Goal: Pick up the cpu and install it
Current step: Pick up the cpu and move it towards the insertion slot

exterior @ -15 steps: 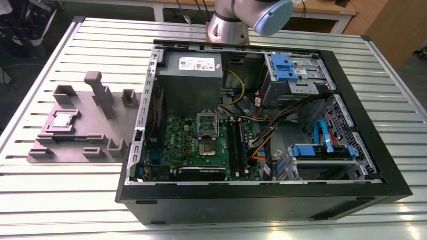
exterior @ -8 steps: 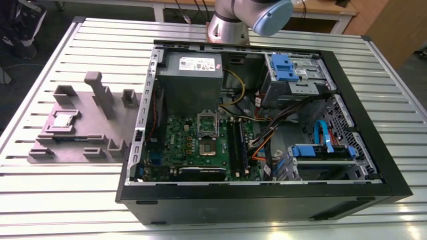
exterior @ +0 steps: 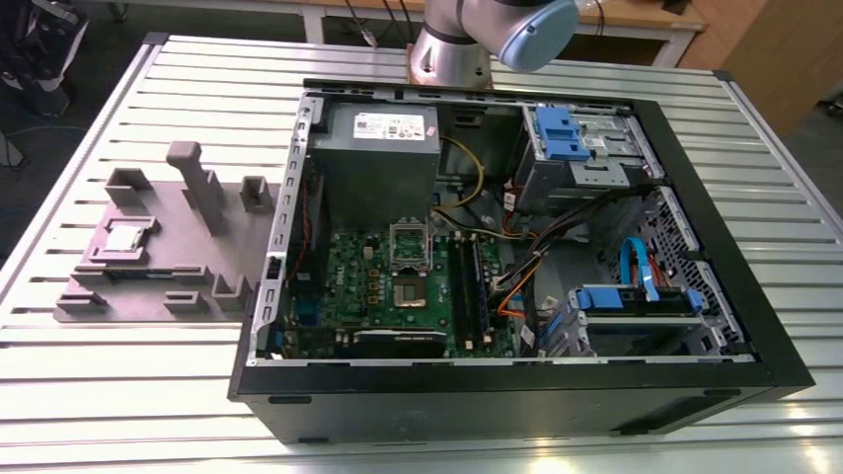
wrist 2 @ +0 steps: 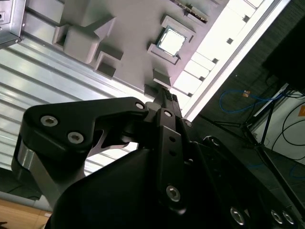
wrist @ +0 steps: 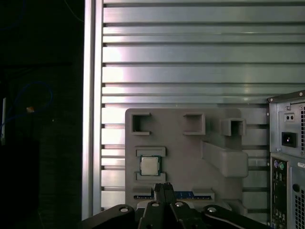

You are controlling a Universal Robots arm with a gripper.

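Observation:
The cpu (exterior: 128,237) is a small silver square lying flat in a recess of the grey fixture tray (exterior: 197,252), at the exterior view's left. Both wrist views look down on it from well above: the cpu (wrist: 149,165) lies on the tray (wrist: 195,152), just beyond my gripper (wrist: 165,187). The black fingers are pressed together with nothing between them. In the second wrist view the gripper (wrist 2: 166,95) hangs apart from the cpu (wrist 2: 171,40). Inside the open computer case (exterior: 737,326), the motherboard socket (exterior: 410,245) stands uncovered.
The tray carries several upright posts (exterior: 200,183) and blocks around the chip. The case's rear panel (wrist: 288,157) stands beside the tray. A grey power supply (exterior: 375,148), blue drive brackets (exterior: 560,128) and cables fill the case. The slatted metal table (exterior: 158,395) ends close to the tray.

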